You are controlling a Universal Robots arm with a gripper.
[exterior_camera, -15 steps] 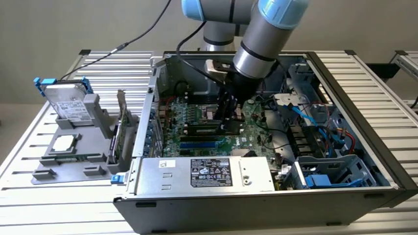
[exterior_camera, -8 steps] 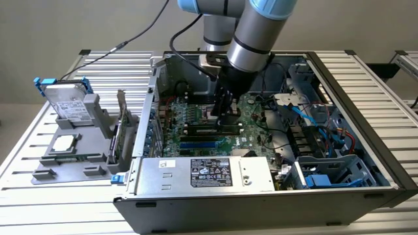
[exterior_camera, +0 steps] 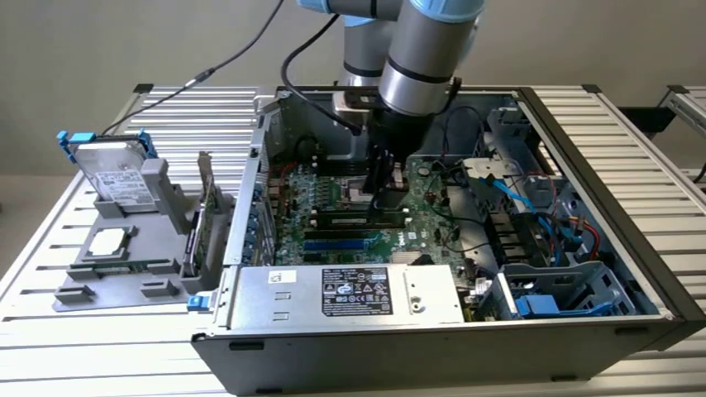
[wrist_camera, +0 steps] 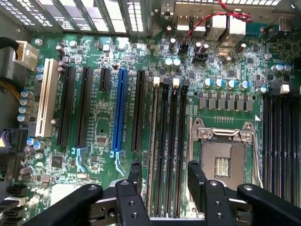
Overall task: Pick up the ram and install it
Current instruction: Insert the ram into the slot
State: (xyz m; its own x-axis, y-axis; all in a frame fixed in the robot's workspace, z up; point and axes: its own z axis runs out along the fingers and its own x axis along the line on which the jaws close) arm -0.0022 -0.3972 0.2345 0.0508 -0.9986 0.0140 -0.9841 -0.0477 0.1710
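- Wrist view: the ram (wrist_camera: 153,141) stands on edge in the outermost of a bank of black memory slots (wrist_camera: 172,141). Its long axis runs parallel to those slots, and one end sits by a white latch.
- In the exterior view the ram (exterior_camera: 355,220) lies lengthwise across the board, from the exterior view's left to its right, directly under the arm.
- The gripper (wrist_camera: 164,172) hangs just above the slot bank with its jaws spread wide, holding nothing. One finger (wrist_camera: 135,174) is on each side of the ram, and whether they touch it cannot be told.
- Beside the ram are black expansion slots and a blue expansion slot (wrist_camera: 121,110); the CPU socket (wrist_camera: 225,157) lies on the other side.
- All of this sits on the green motherboard (wrist_camera: 101,136) inside an open computer case (exterior_camera: 617,165).
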